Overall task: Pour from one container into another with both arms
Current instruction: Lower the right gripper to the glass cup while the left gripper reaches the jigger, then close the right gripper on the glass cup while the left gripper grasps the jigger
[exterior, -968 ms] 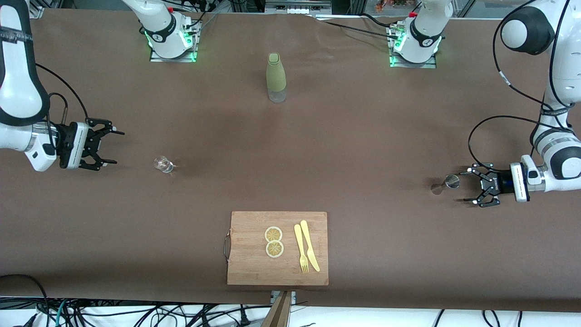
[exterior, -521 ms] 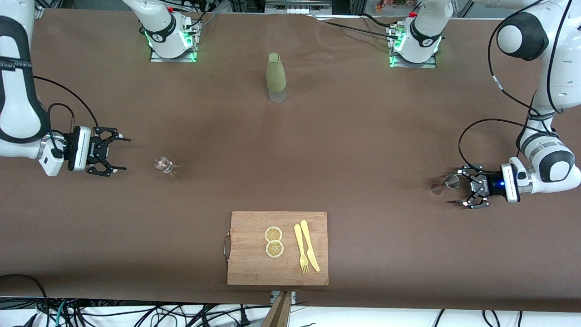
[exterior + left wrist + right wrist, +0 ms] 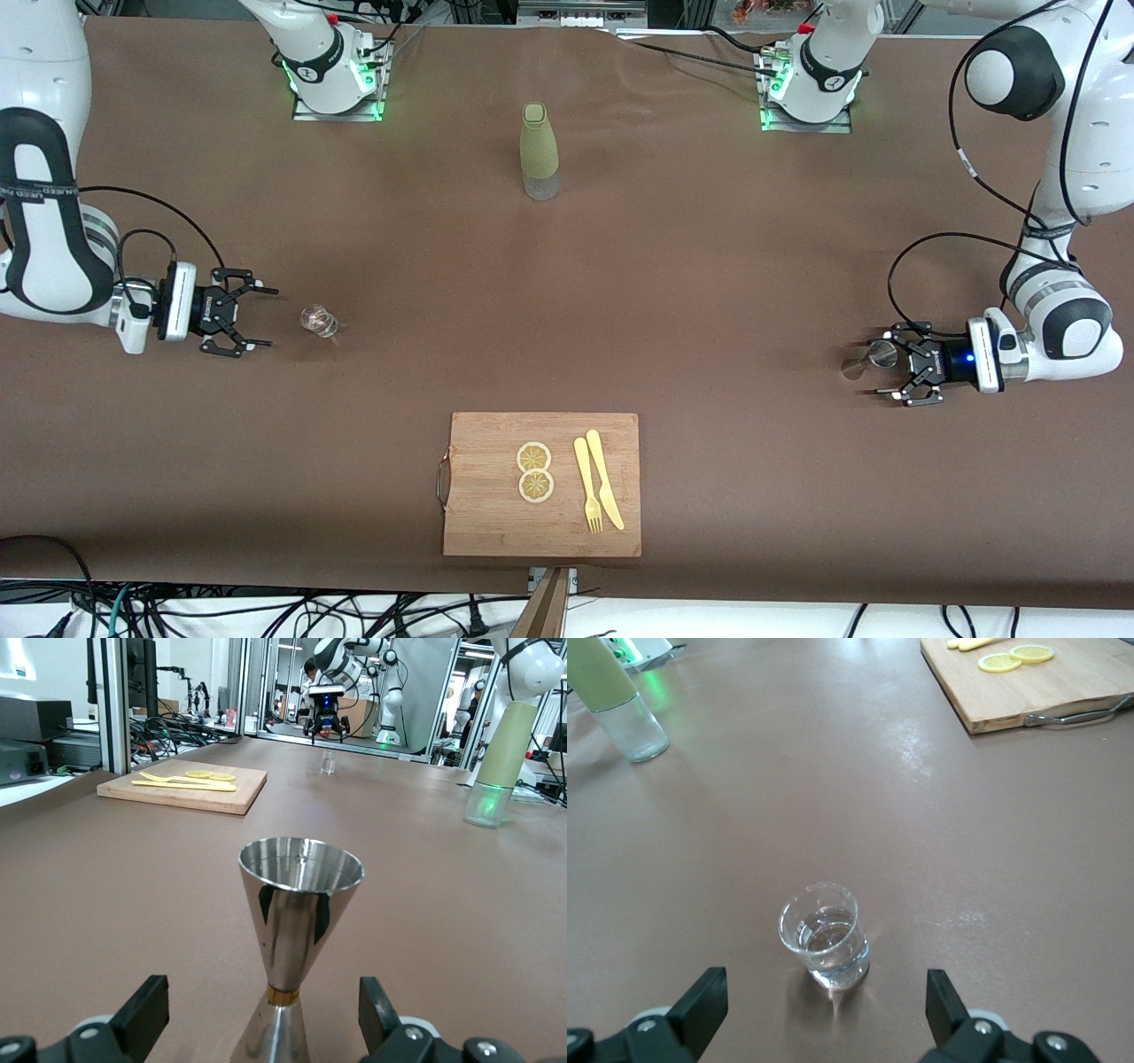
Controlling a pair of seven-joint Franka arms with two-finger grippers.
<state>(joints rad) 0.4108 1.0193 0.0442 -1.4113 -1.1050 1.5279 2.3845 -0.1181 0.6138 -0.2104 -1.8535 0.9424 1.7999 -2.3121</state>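
Front view, clock directions taken from the table centre.

Left gripper (image 3: 888,370) is low at about 4 o'clock, at the left arm's end of the table. Jaws wide, one finger on each side of the jigger (image 3: 872,358), no contact visible. In the left wrist view the jigger (image 3: 298,930) stands upright on the brown table (image 3: 133,868), centred in the gap between the fingers (image 3: 142,1014), nothing gripped.

Right gripper (image 3: 257,318) is low at about 9 o'clock, at the right arm's end. Jaws wide and empty, pointed at the glass cup (image 3: 319,321), which stands just off the fingertips and apart from them. In the right wrist view the cup (image 3: 825,935) is upright with a little clear liquid in it, ahead of the open fingers (image 3: 700,1005), not yet between them.

Other items:
- Olive-green bottle (image 3: 538,151) upright at 12 o'clock, between the two arm bases.
- Wooden cutting board (image 3: 542,484) at 6 o'clock, nearest the front camera.
- Two lemon slices (image 3: 535,471) on the board.
- Yellow fork (image 3: 586,484) and yellow knife (image 3: 605,478) side by side on the board, beside the slices toward the left arm's end.
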